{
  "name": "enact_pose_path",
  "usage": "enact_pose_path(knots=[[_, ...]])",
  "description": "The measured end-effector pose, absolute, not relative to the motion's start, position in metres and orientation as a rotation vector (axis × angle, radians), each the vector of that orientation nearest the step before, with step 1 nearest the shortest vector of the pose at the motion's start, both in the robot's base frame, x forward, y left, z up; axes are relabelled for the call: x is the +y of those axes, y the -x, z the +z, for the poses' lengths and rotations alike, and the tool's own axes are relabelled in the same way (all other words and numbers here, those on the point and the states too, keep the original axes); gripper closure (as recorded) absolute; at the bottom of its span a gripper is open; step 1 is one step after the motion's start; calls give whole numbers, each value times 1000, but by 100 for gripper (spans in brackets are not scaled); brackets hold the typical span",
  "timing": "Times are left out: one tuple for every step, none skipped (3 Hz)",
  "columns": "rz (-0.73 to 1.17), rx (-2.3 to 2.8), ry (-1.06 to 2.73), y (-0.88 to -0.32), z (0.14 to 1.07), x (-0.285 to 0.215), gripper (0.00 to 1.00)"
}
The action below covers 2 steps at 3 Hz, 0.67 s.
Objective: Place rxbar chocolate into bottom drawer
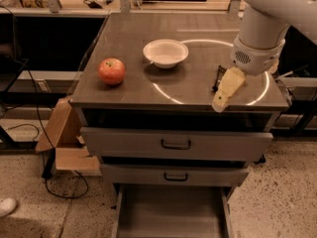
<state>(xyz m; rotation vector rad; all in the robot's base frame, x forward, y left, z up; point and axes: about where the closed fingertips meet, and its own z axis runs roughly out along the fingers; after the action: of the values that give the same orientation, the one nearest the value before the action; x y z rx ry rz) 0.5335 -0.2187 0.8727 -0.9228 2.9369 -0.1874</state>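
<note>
The rxbar chocolate (pixel 219 77), a small black-wrapped bar, lies on the right side of the grey cabinet top (pixel 173 29); only its left edge shows, the rest is hidden behind the gripper. My gripper (pixel 225 92), pale yellow under the white arm (pixel 260 38), hangs over the bar at the front right of the top, pointing down and left. The bottom drawer (pixel 171 214) is pulled open below, its grey inside bare.
A red apple (pixel 111 71) sits at the front left of the top and a white bowl (pixel 165 52) at its middle. Two upper drawers (pixel 176 144) with dark handles are closed. A cardboard box (pixel 62 138) and cables lie on the floor at left.
</note>
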Motion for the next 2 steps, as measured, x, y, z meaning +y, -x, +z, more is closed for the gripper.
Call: enact_pose_path(knots=[[-188,2936,924,-534,873,-218,0],[-232,2989,871,-553,854,-234,0]])
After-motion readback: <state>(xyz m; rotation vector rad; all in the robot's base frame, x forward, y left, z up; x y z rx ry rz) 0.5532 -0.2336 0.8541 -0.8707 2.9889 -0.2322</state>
